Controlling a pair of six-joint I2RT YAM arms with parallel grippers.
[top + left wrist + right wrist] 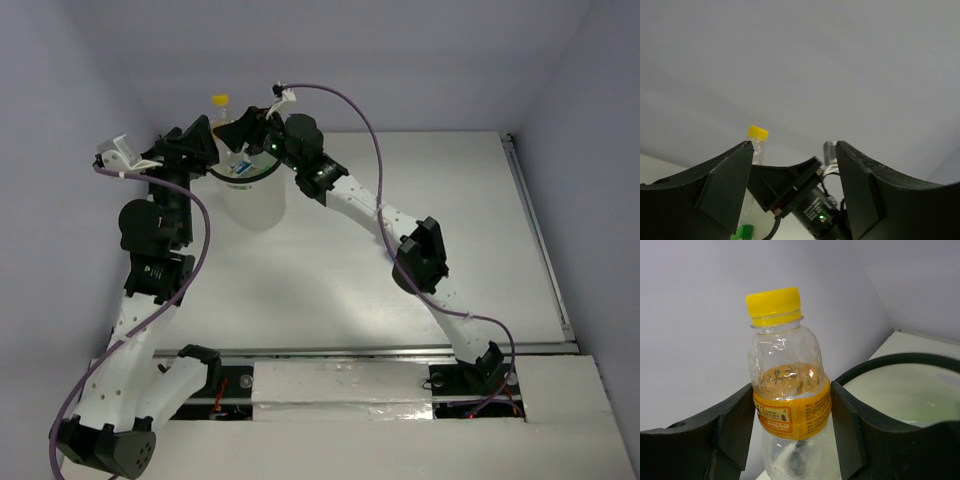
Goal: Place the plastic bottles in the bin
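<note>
My left arm [150, 270] rises along the left side of the table [480, 230] and ends in my left gripper [205, 140], which hangs just beside the left side of the bin [250, 205]. Its fingers [725, 185] stand moderately apart. I see nothing pinched between them, only my right gripper and the grey wall [840, 60] through the gap. At the bottom edge of my left wrist view a scrap of green [743, 231] shows beside the left finger, and I cannot tell what it is. Just past that finger a yellow cap [758, 132] peeks up. The bin is a tall translucent white cylinder with a thin black rim, standing on the table near its far edge. Inside it, close under the rim, lies a blue-labelled bottle [240, 167]. The yellow cap belongs to the yellow-capped bottle [787, 365], clear with an orange label [792, 412], which my right gripper [790, 390] holds upright with a finger pressed on each side of the label. It is up at the far left part of the bin's rim, which curves just to its right in my right wrist view. I cannot tell whether the bottle is over the opening or just outside it. My right arm [400, 230] stretches back from there, diagonally across the table to its base at the near edge.
</note>
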